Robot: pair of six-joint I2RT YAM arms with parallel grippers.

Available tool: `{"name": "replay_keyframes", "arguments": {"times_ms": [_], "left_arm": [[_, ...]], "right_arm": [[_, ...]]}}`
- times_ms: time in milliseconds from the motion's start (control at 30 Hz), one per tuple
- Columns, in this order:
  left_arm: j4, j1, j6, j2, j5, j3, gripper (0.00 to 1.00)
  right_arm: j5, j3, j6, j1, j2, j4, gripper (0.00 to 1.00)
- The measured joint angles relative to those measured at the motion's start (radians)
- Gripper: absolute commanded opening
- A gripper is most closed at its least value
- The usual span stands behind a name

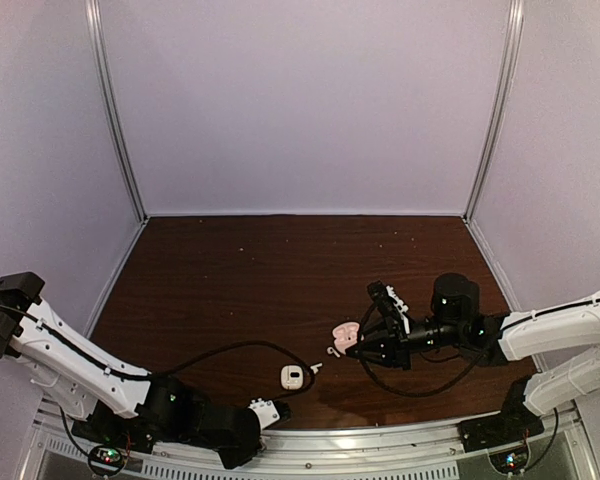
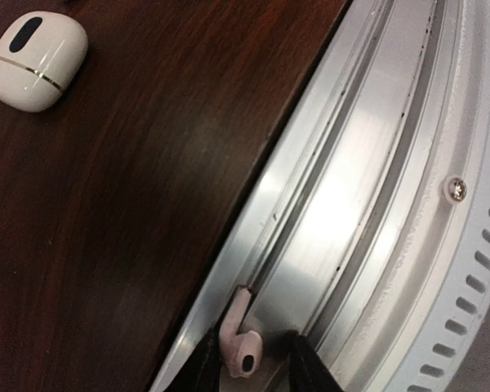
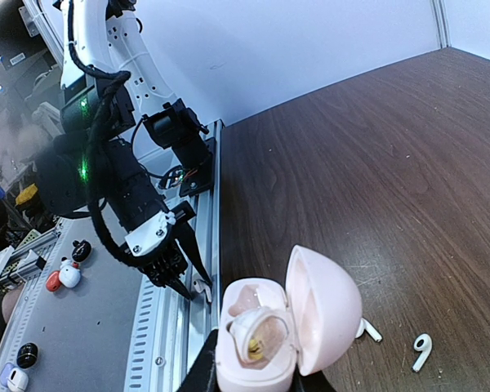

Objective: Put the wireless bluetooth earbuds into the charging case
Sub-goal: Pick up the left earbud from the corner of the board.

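Note:
My right gripper (image 3: 257, 380) is shut on a pale pink charging case (image 3: 257, 347) held above the table, its lid (image 3: 325, 309) hinged open; something whitish sits in one well. Two white earbuds (image 3: 422, 351) (image 3: 368, 330) lie on the wood beside it. A third pale earbud (image 2: 240, 347) lies on the metal rail between the jaws of my left gripper (image 2: 257, 371). It touches the left finger, with a gap to the right one. A closed white case (image 2: 34, 59) rests on the table, also seen from above (image 1: 292, 377).
The aluminium rail (image 2: 351, 204) runs along the table's near edge, where the left gripper (image 1: 272, 410) is down low. A black cable (image 1: 230, 348) loops over the wood near the white case. Pale walls close the table on three sides.

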Motion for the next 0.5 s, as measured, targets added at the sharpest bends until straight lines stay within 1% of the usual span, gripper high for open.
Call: {"name": "replay_keyframes", "arguments": {"times_ms": [133,333,500], "left_arm": [[0.007,0.012,-0.011,-0.004,0.017,-0.003,0.28],[0.025,0.030,-0.026,-0.010,0.042,-0.007,0.23],[0.032,0.045,-0.036,-0.010,0.043,-0.009,0.20]], "right_arm": [[0.002,0.000,-0.001,0.000,0.000,0.000,0.00],[0.002,0.000,-0.003,0.000,0.000,-0.001,0.00],[0.003,0.000,-0.003,0.000,0.000,-0.003,0.00]]}}
